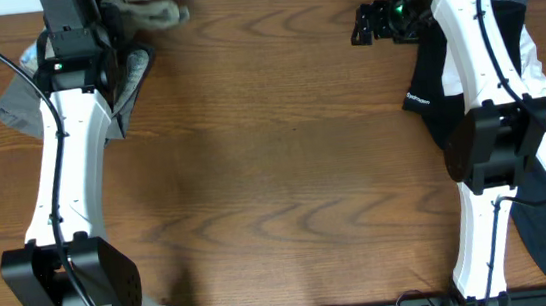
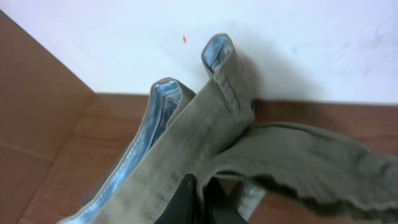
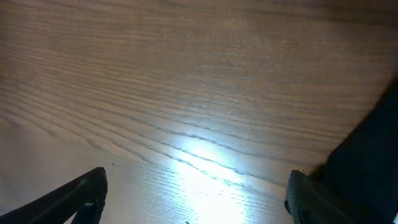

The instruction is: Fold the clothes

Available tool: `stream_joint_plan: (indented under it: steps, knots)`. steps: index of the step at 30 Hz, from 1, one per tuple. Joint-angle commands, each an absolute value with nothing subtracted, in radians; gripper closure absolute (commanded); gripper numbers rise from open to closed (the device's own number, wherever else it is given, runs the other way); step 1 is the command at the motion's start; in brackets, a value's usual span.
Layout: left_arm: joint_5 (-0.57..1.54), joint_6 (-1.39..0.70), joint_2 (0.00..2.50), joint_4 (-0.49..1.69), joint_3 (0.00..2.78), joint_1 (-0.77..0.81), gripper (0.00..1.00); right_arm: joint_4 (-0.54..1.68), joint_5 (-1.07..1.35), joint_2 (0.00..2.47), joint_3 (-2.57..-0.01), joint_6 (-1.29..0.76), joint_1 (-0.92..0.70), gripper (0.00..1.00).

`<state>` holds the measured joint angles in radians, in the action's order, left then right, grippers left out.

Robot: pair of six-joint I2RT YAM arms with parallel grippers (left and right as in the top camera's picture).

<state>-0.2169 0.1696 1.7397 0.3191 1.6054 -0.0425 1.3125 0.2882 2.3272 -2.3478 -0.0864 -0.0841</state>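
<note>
From above, the brown wooden table (image 1: 275, 173) lies broad and bare across its middle, with open room between the two arms. An olive-grey pair of trousers (image 1: 19, 102) is bunched at the far left corner, partly under the left arm and spilling towards the back edge. A black garment with white and red panels (image 1: 432, 87) runs along the right edge, under the right arm. The right gripper (image 1: 369, 25) sits near the far edge, just left of that black cloth.

At the left wrist, the left gripper (image 2: 198, 200) is clenched on a fold of the olive-grey trousers. Their waistband, with its pale blue lining and a belt loop, stands up against the white wall (image 2: 298, 43), and a leg trails off to the right above the wood.

At the right wrist, the two dark fingers (image 3: 81, 194) are spread wide, grasping nothing, with bare, glare-lit wood between them. The black garment fills the right margin, close beside the right-hand finger
</note>
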Motion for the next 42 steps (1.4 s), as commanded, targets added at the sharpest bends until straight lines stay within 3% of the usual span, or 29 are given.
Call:
stream_joint_plan:
  steps: [1,19,24,31,37,42]
  knots:
    - [-0.221,0.191,1.745,0.329,1.615,-0.046,0.94,1.313,0.295,2.309,-2.359,-0.088,-0.101,0.1]
    - [-0.16,0.178,1.765,0.359,1.614,0.007,0.93,1.3,0.295,2.309,-2.359,-0.088,-0.106,0.09]
    - [-0.156,0.179,1.806,0.418,1.614,0.054,0.72,1.302,0.285,2.309,-2.359,-0.088,-0.106,0.09]
    - [-0.077,0.179,1.863,0.581,1.61,0.11,0.21,1.301,0.28,2.309,-2.359,-0.073,-0.106,0.09]
    - [-0.077,0.179,1.87,0.621,1.61,0.121,0.09,1.301,0.28,2.309,-2.359,-0.073,-0.106,0.09]
    - [0.015,0.18,1.876,0.7,1.61,0.121,0.08,1.301,0.28,2.309,-2.359,-0.073,-0.106,0.09]
